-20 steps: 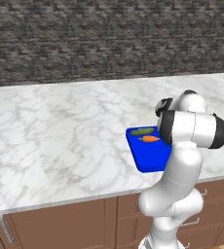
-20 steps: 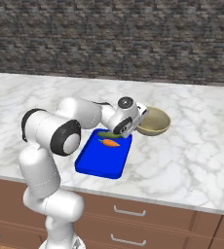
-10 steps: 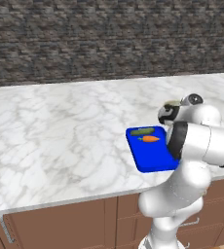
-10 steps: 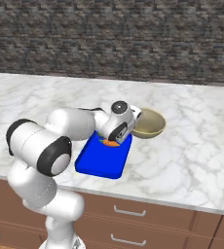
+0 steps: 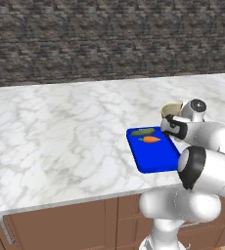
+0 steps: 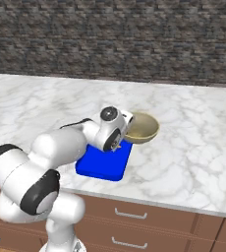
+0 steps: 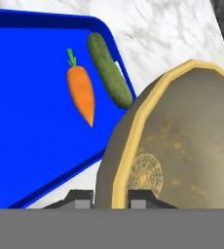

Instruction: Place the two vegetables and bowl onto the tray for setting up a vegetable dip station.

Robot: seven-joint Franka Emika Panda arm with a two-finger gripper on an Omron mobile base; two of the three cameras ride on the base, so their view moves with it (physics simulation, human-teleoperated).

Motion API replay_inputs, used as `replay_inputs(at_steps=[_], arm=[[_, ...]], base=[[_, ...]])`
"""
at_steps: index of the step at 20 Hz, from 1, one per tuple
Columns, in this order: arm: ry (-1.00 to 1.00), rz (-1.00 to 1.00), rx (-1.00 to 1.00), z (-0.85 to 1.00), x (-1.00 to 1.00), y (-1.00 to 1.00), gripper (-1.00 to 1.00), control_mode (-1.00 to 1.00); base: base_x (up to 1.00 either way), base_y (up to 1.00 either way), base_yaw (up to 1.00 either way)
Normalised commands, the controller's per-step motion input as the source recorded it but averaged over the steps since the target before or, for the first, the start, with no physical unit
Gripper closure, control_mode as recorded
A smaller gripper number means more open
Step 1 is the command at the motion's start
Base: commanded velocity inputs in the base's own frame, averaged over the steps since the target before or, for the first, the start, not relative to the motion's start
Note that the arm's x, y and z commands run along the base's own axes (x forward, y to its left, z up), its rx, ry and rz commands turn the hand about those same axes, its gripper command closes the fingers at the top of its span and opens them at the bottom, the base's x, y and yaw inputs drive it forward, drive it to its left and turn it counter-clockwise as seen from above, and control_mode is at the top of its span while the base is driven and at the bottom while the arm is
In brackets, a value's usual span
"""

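Observation:
The blue tray lies near the counter's front edge, and I also see the tray from the right and the tray in the hand view. On its far end lie the orange carrot and the dark green cucumber, side by side. The tan bowl is tilted just beyond the tray's far right corner. My gripper is shut on the bowl's rim, one finger on each side of the wall.
The marble counter stretches wide to the left, and the counter also runs on to the right of the bowl. A dark stone wall backs it. Brown drawers sit below the front edge.
My arm's elbow has swung down and toward the front. The bowl in my gripper has shifted slightly toward the tray. Carrot and cucumber have stayed put.

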Motion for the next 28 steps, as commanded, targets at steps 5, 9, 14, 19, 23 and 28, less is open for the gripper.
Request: replay_inputs(at_steps=[5, 9, 14, 19, 23, 28], arm=[[0.00, 0.03, -0.08, 0.02, -0.60, 0.31, 1.00, -1.00], [0.01, 0.05, -0.03, 0.00, -0.55, 0.26, 1.00, -1.00], [0.06, 0.10, 0.00, 0.00, -0.44, 0.19, 1.00, -1.00], [0.07, 0.14, 0.00, 0.00, -0.16, 0.25, 1.00, -1.00], [0.04, 0.11, 0.00, 0.00, -0.03, 0.32, 1.00, -1.00], [0.01, 0.04, 0.00, 0.00, 0.00, 0.08, 1.00, -1.00]], base=[[0.00, 0.00, 0.00], [0.00, 0.00, 0.00], [0.00, 0.00, 0.00], [0.00, 0.00, 0.00], [0.00, 0.00, 0.00], [0.00, 0.00, 0.00]])
